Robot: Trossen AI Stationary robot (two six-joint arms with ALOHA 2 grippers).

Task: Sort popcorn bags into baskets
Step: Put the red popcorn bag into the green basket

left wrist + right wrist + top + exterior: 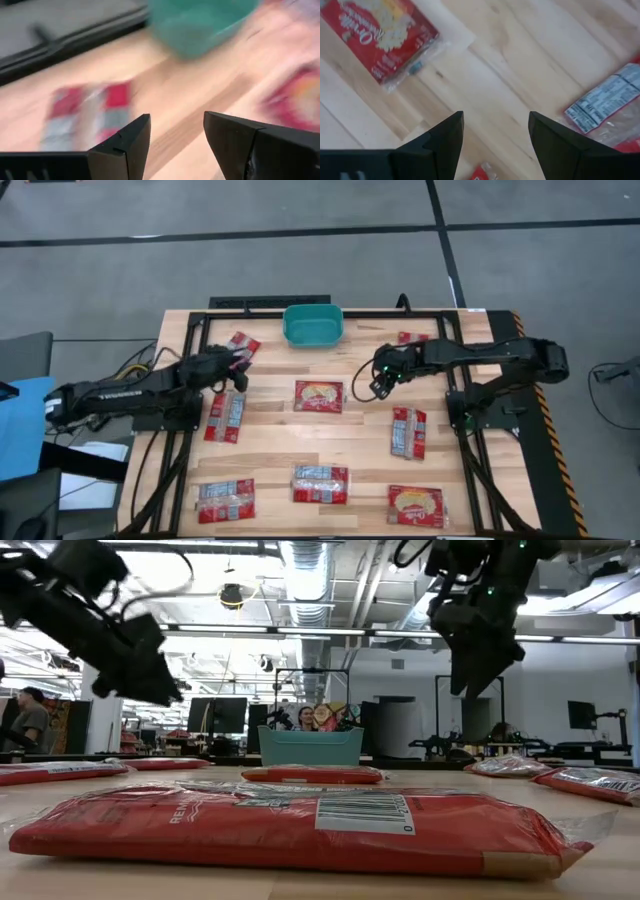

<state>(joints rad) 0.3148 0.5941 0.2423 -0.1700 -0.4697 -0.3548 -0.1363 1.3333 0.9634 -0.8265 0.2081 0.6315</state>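
Several flat red popcorn bags lie flat on the wooden table, among them one by the far left (pixel 243 345), one at the centre (pixel 318 396) and one right of centre (pixel 409 432). The teal basket (pixel 313 325) stands at the middle of the far edge. My left gripper (pixel 239 373) hovers open above the table between two left-hand bags; its wrist view shows a blurred bag (pixel 87 112) and the basket (pixel 200 25) ahead. My right gripper (pixel 376 386) hangs open over bare wood right of the centre bag (pixel 380 30).
More bags lie along the near edge (pixel 225 500), (pixel 320 483), (pixel 415 506), and one sits at the far right (pixel 413 337). In the low view a bag (pixel 300 825) fills the foreground. Black frame rails run along the table's left and right sides.
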